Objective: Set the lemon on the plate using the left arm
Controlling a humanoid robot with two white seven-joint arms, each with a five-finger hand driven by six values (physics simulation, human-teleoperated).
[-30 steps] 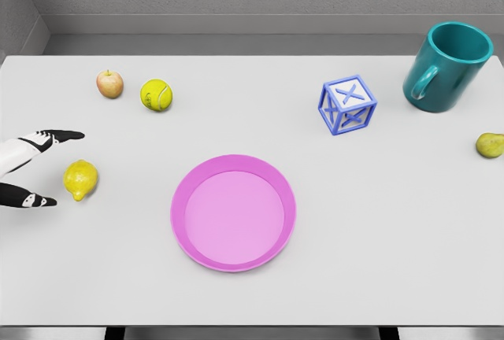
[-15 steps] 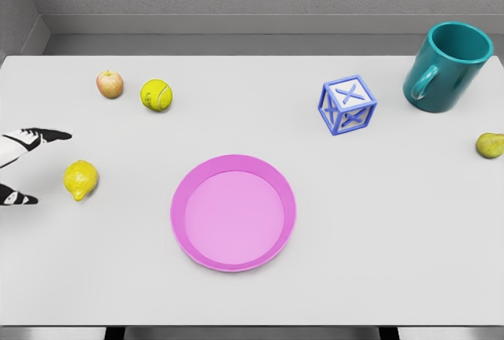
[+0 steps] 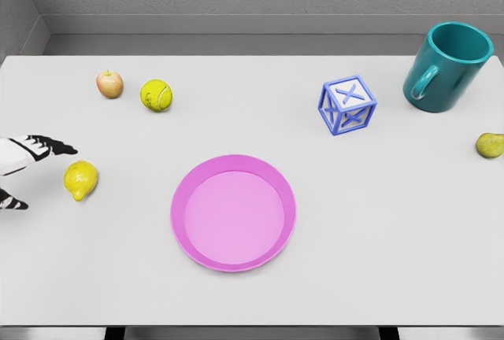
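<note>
**Lemon on the table, left hand open beside it**

On the white table (image 3: 378,238) no object carries a brand or readable text; the only mark is an X shape on the faces of the blue frame cube (image 3: 347,105). There are two containers. The pink plate (image 3: 179,222) lies in the middle front and holds nothing. The teal mug (image 3: 446,66) stands at the far right, tilted a little, and its visible inside shows no contents.

The lemon (image 3: 80,179) lies on the table well to the left of the plate, not touching it. The left hand (image 3: 20,168) enters from the left edge with fingers spread; it grips nothing. One fingertip is just behind the lemon, another is lower left of it, both apart from it.

At the far left are a small apple (image 3: 110,83) and a tennis ball (image 3: 157,94). A pear (image 3: 490,145) lies at the right edge.
</note>
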